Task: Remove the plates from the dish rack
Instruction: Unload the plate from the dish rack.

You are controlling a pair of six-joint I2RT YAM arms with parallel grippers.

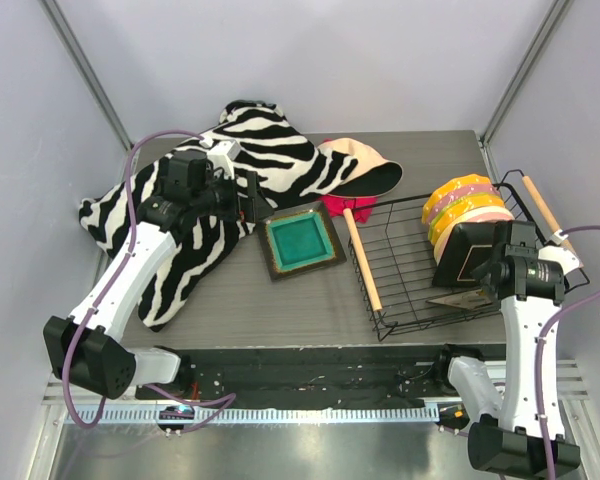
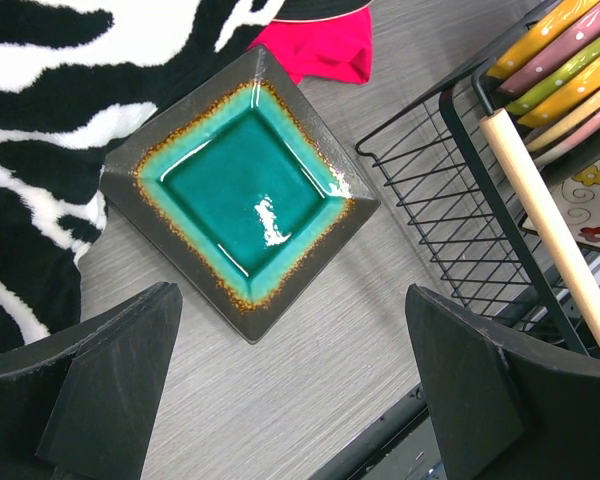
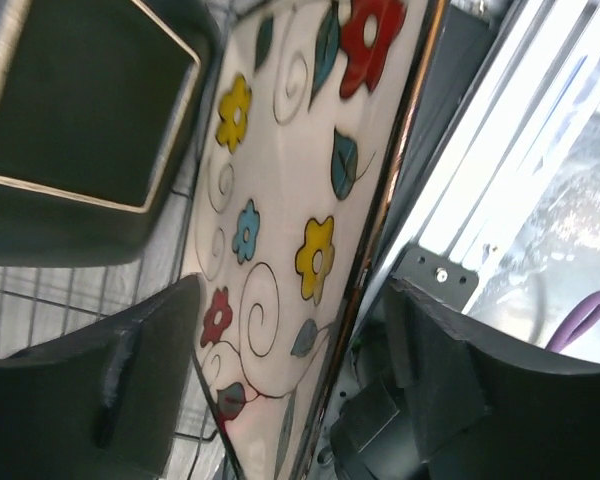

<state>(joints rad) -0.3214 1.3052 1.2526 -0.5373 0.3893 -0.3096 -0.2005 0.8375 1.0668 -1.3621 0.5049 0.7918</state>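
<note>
Grey table (image 1: 280, 310); only wrist view: floral plate (image 3: 300, 180) inside right tool (image 3: 290, 300)

Straddles the flowered cream plate (image 3: 280, 190), fingers (image 3: 110, 390) either side; dark square plate (image 3: 80, 110) behind, in the wire rack (image 3: 50, 300).

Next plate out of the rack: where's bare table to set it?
Best: the near strip of grey table, bordered by the teal square plate, zebra-striped cloth and black wire dish rack. Smaller strip behind the rack, right of the peach hat. Far left is crowded.
</note>
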